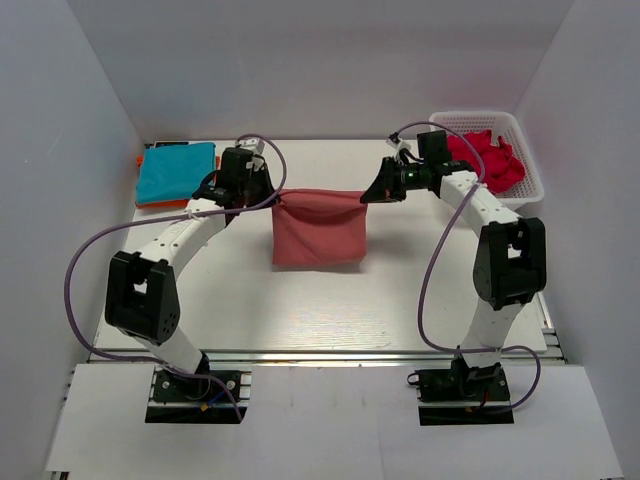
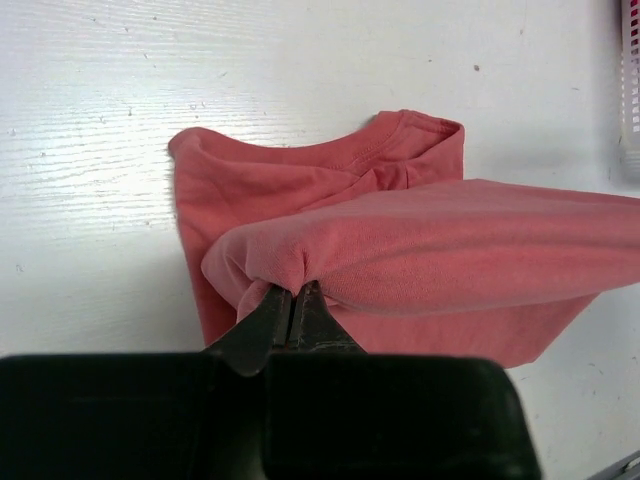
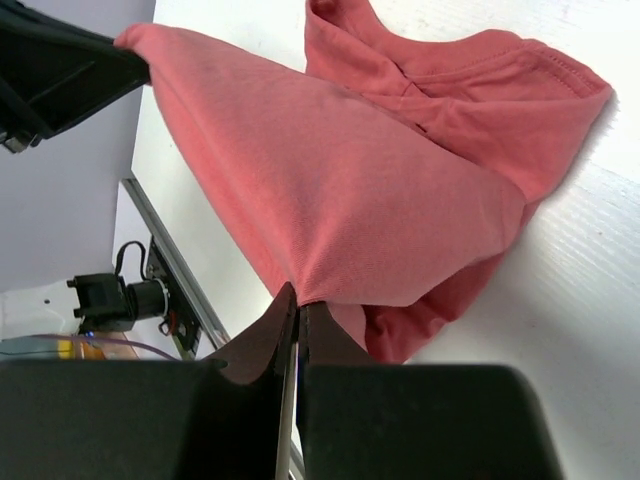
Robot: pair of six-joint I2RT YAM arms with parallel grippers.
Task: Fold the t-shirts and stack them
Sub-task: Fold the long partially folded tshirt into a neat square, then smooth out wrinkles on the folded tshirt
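A dusty salmon-red t-shirt hangs stretched between my two grippers above the table's middle, its lower part resting on the table. My left gripper is shut on its left top corner; in the left wrist view the left gripper pinches a bunch of the salmon-red t-shirt. My right gripper is shut on the right top corner, seen in the right wrist view as the right gripper pinching the cloth. A folded teal t-shirt lies at the back left on an orange one. A crimson t-shirt fills the basket.
A white lattice basket stands at the back right corner. White walls close in the table on the left, back and right. Purple cables loop from both arms. The table's front rail runs along the near edge.
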